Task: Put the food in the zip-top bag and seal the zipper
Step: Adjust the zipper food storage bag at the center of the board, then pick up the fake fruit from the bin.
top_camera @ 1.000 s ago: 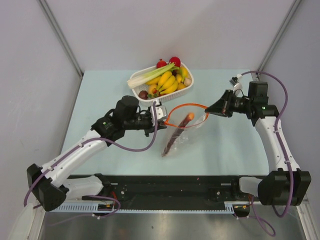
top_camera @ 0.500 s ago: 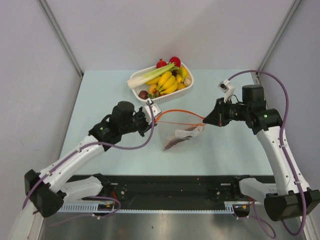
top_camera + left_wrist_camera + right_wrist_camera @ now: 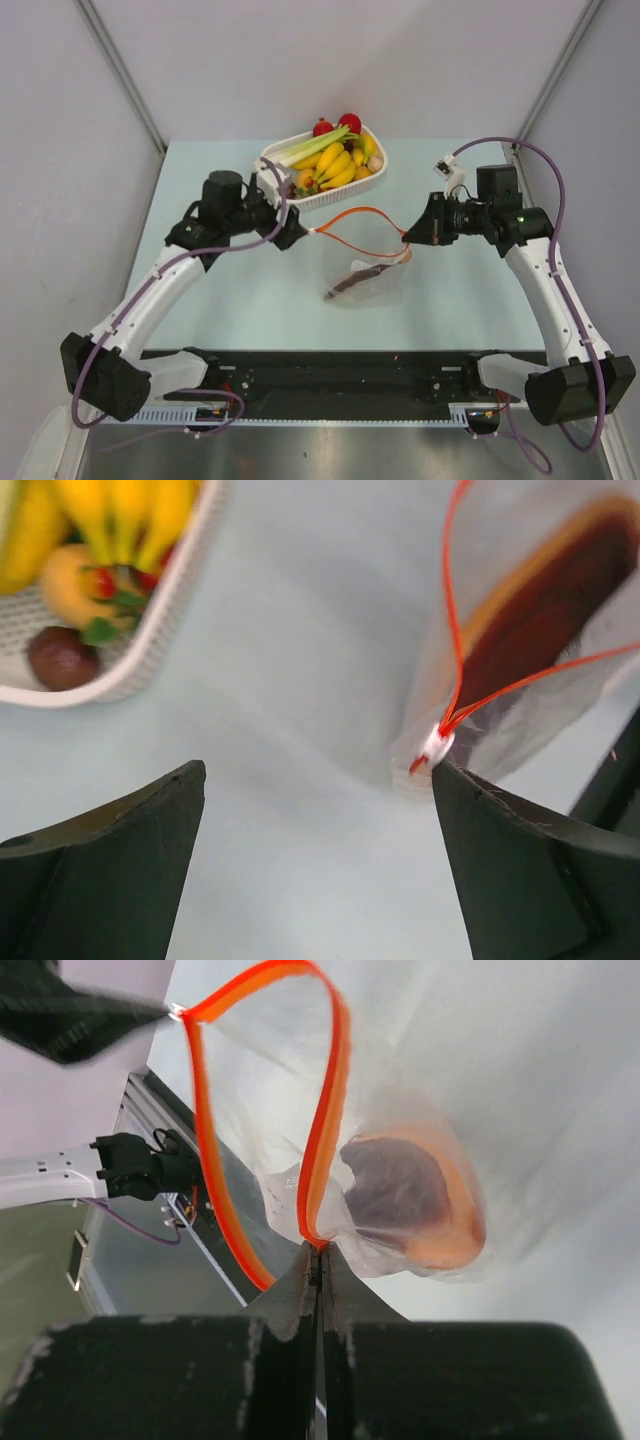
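The clear zip-top bag (image 3: 368, 272) hangs from its right corner, its bottom sagging onto the table. Its orange-red zipper (image 3: 352, 213) stands open in a loop. Inside lie a long dark purple-brown vegetable (image 3: 350, 280) and an orange piece. My right gripper (image 3: 408, 240) is shut on the zipper's right end (image 3: 318, 1245). My left gripper (image 3: 288, 228) is open just left of the zipper's other end, whose white slider (image 3: 436, 745) sits free by my right fingertip (image 3: 500, 830). More food, a yellow banana bunch (image 3: 338, 165) and red pieces (image 3: 335, 124), lies in the basket.
The white slatted basket (image 3: 300, 200) stands at the back of the table, close behind my left gripper, and also holds a green-white leek (image 3: 300, 150). A black rail (image 3: 340, 365) runs along the near table edge. Grey walls close in both sides.
My left gripper opened, let go of the zipper's left end and drew back left toward the basket. The bag now hangs from the right gripper only.
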Available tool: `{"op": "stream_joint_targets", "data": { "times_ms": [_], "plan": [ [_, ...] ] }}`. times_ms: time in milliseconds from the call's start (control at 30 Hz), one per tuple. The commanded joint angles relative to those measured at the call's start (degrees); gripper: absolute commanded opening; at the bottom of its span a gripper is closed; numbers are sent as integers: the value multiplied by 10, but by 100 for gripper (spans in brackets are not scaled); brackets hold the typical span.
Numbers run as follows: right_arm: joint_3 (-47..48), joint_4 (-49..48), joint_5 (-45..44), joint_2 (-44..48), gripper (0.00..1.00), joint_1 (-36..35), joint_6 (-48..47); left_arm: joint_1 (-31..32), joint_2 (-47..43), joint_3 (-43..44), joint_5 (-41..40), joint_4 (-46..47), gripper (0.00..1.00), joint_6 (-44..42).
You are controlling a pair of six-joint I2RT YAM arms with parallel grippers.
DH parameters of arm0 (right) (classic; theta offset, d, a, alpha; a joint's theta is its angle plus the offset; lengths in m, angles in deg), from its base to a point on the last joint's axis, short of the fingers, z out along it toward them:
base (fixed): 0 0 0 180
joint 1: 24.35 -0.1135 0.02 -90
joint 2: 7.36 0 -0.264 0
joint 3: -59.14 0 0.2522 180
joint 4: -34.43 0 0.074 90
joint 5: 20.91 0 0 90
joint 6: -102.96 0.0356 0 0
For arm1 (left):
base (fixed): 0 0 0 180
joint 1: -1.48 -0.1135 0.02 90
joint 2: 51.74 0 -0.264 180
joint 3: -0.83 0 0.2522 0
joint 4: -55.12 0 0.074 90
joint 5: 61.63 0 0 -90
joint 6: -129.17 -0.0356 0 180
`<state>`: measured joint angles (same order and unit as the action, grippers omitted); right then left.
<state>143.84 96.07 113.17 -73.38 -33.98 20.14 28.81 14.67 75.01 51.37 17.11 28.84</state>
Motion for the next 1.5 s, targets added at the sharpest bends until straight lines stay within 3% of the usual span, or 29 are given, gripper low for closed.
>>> {"op": "stream_joint_targets", "data": {
  "times_ms": [0, 133, 267, 367, 600, 800, 933, 1233, 1333, 1467],
  "plan": [
    [1, -34, 15, -14, 0, 0, 49, -87, 50, 76, 54, 79, 99, 63],
    [2, -78, 22, -31, 0, -7, 102, -112, 163, 150, 6, 94, 97, 38],
    [5, -74, 1, -31, 0, 13, 66, -112, 261, 207, -30, 105, 92, -6],
    [20, -43, 19, -39, 0, 49, 49, -113, 349, 279, -55, 86, 88, 24],
    [22, -20, -25, -28, 0, 19, 5, -115, 495, 430, -55, 60, 82, 89],
    [25, -31, -29, -36, 0, 40, 11, -107, 502, 473, 9, 97, 83, 54],
    [25, -19, -35, -38, 0, 43, 3, -61, 526, 543, -15, 85, 87, 15],
    [25, 41, -76, -32, 0, 49, -51, -3, 673, 698, -24, 154, 89, 26],
    [32, 47, -79, -33, 0, 50, -56, -3, 697, 718, -73, 183, 89, 36],
    [41, 47, -80, -39, 0, 51, -58, -18, 663, 699, -96, 164, 93, -3]
  ]
}}
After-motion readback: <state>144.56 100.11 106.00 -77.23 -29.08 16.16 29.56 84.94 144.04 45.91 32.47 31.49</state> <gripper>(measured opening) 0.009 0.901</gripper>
